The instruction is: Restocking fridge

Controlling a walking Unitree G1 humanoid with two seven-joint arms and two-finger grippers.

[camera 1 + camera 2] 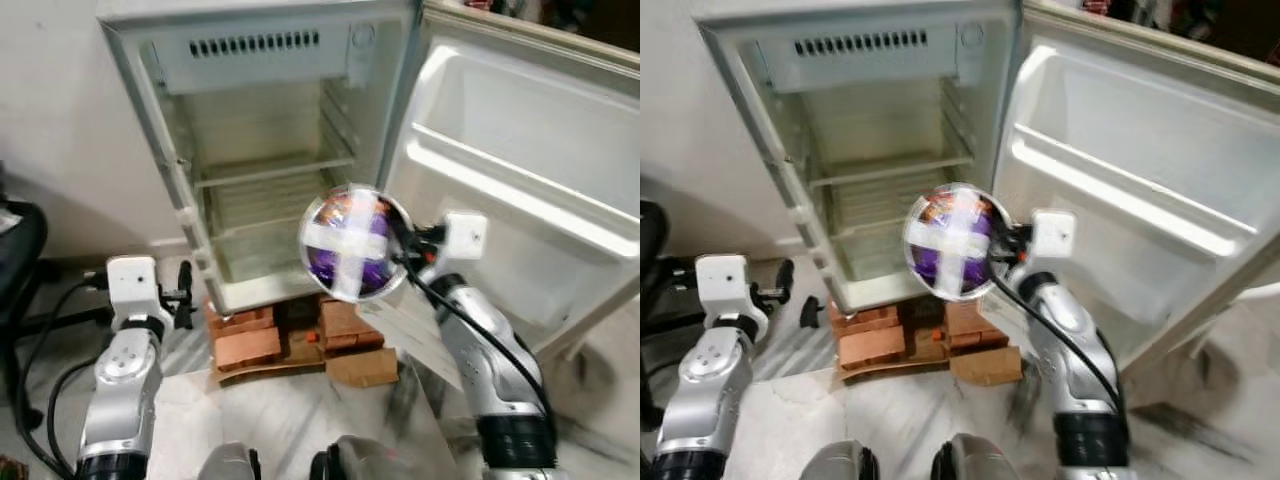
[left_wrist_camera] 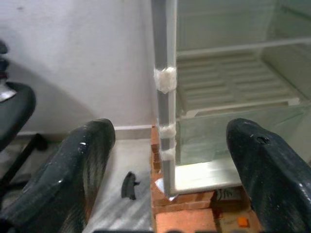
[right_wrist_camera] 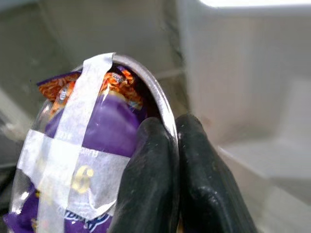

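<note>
Item in transit: one steel bowl (image 1: pixel 355 243) of purple snack packets, sealed with crossed white tape. Our right end effector (image 1: pixel 400 245) pinches its rim, fingers (image 3: pixel 150 184) clamped, holding it before the open fridge (image 1: pixel 265 150). Left end effector (image 1: pixel 186 294) hangs spread and empty. We judge the next move: reach forward, set the bowl on the glass shelf (image 1: pixel 275 168).

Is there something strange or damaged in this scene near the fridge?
Yes. The fridge stands on stacked bricks instead of the floor, and its frame edge is patched with tape. The right pincer holds a steel bowl sealed with crossed tape over purple packets.
</note>
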